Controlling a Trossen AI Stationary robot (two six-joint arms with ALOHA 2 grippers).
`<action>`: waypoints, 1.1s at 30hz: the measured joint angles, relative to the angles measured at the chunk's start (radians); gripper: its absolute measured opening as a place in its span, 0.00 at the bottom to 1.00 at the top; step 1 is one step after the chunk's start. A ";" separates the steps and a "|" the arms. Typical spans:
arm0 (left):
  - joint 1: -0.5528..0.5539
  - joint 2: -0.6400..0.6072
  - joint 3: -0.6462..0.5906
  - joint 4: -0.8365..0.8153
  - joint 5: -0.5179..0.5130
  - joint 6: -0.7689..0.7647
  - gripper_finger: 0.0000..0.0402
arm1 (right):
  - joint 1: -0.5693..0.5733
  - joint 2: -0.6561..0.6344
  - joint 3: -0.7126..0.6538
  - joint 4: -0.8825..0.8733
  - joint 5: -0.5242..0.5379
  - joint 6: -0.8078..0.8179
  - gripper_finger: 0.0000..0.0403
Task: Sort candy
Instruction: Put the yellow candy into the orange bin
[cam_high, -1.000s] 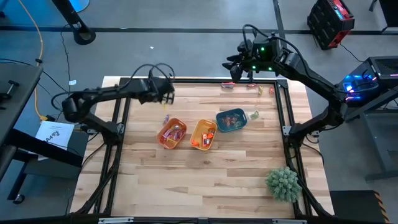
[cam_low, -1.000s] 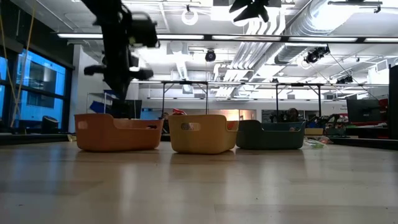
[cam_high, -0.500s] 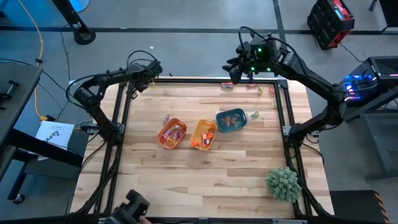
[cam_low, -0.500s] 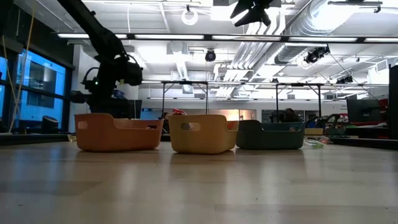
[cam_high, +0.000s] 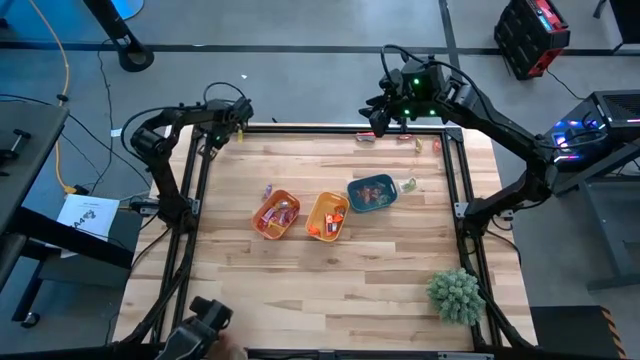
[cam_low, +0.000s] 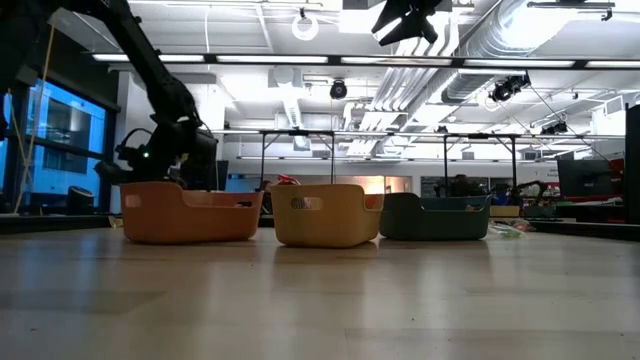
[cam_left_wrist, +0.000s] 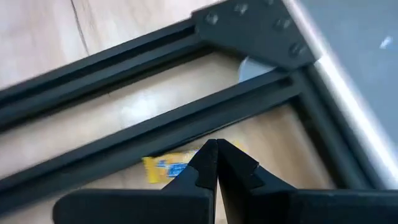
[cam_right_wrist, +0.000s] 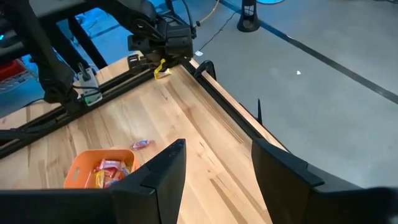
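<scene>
My left gripper (cam_left_wrist: 216, 147) is shut at the table's far left corner (cam_high: 215, 135), slanting down. Its tips are right over a yellow candy (cam_left_wrist: 163, 169) that lies on the wood between the black frame rails (cam_left_wrist: 155, 134). The right wrist view shows this candy (cam_right_wrist: 161, 70) at that gripper's tip. My right gripper (cam_right_wrist: 214, 165) hangs open, high over the far edge (cam_high: 385, 110). More candy fills the orange bin (cam_high: 277, 214), the yellow-orange bin (cam_high: 327, 216) and the blue bin (cam_high: 372, 193). Loose pieces lie by the orange bin (cam_high: 268, 190) and along the far edge (cam_high: 366, 138). My left gripper's shut fingertips stand at the yellow candy's end (cam_left_wrist: 198, 160), coming slanting down from above. The fingers hide the meeting place, so I cannot tell whether they touch it. The candy lies flat on the wood.
Black frame rails run along the table's left (cam_high: 200, 190), right (cam_high: 468, 230) and far sides. A green spiky plant (cam_high: 455, 295) stands at the near right corner. A dark object (cam_high: 205, 318) shows at the near edge. Bare wood lies in front of the bins.
My left gripper has swung from above the wood beside the orange bin toward the table's far left corner, sinking and rolling about its own axis, and has stayed shut. My right gripper has kept still and open.
</scene>
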 joint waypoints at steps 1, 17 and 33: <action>-0.001 0.001 0.005 0.001 -0.005 -0.023 0.00 | 0.000 0.000 0.000 0.000 0.000 0.002 0.44; -0.065 0.005 -0.033 0.020 0.153 -0.028 0.00 | -0.001 0.000 0.000 -0.035 0.000 0.010 0.44; -0.592 0.006 -0.034 -0.059 0.138 0.100 0.00 | -0.001 0.000 0.000 -0.044 0.001 -0.062 0.44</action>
